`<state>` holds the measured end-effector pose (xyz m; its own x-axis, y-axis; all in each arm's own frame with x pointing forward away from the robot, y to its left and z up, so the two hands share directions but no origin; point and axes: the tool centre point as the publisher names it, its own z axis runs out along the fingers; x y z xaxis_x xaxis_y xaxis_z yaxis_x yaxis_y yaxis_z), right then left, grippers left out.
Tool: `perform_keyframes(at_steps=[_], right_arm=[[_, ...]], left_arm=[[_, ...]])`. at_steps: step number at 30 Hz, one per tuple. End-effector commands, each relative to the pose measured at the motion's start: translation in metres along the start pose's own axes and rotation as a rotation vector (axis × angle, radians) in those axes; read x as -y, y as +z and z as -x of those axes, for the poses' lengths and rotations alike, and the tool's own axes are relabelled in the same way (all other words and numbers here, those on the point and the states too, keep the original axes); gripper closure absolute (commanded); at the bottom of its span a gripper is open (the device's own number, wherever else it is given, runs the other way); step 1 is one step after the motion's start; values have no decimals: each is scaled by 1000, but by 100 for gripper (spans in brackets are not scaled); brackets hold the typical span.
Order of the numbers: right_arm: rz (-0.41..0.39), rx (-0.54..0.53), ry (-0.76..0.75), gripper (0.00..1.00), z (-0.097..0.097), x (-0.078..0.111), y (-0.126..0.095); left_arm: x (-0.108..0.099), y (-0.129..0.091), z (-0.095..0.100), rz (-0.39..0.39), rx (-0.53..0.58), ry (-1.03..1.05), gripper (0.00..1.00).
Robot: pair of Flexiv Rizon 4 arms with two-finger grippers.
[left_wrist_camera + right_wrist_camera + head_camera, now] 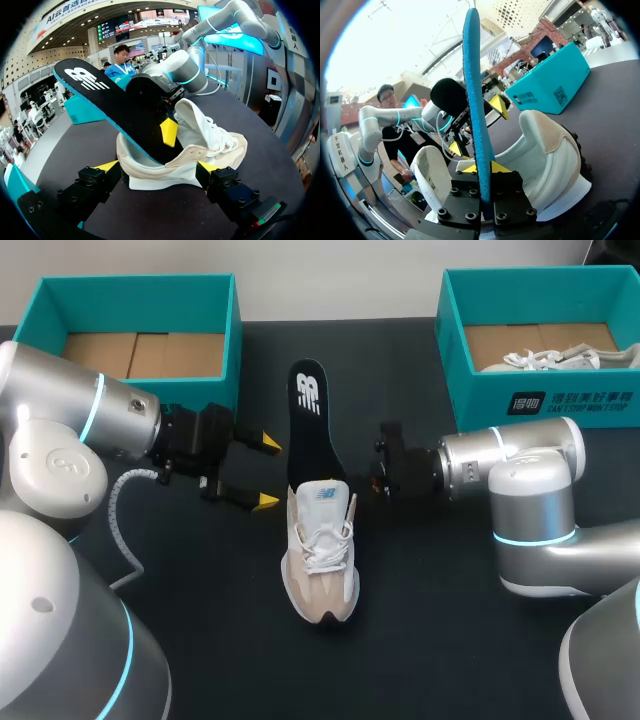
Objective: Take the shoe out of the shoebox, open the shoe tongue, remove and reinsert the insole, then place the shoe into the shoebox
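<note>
While the right gripper (482, 170) pinches the insole (312, 430), half inside the shoe (322, 560) on the table (450, 640), and the left gripper (266, 474) stands wide beside it, the unrestrained shoe may slide, buckling the insole.

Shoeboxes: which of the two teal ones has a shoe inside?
The right box: a white shoe lies in it. The left box shows only brown cardboard.
</note>
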<state>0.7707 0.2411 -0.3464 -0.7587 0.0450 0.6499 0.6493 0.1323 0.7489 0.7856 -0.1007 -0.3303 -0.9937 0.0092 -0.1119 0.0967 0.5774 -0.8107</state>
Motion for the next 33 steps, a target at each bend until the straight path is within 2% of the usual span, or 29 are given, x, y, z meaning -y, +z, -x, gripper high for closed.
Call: perform_keyframes(at_steps=[1,8,11,12,13,14,19,26,33], right_arm=[[-7,-2,11,100,1,8,2],[-5,7,4,100,-1,8,-1],[-6,13,-15,98,-3,0,1],[-5,16,-21,93,-4,-2,2],[-2,17,-27,80,-4,-3,2],[1,19,-34,75,-5,-5,3],[-3,30,-67,67,-7,-13,3],[-6,44,-122,65,-9,-31,2],[-20,45,-156,66,0,-49,-3]], left_arm=[[0,0,-1,3,1,0,0],[0,0,-1,3,1,0,0],[0,0,-1,3,1,0,0],[0,0,-1,3,1,0,0],[0,0,-1,3,1,0,0],[0,0,-1,3,1,0,0],[0,0,-1,3,1,0,0],[0,0,-1,3,1,0,0],[0,0,-1,3,1,0,0]])
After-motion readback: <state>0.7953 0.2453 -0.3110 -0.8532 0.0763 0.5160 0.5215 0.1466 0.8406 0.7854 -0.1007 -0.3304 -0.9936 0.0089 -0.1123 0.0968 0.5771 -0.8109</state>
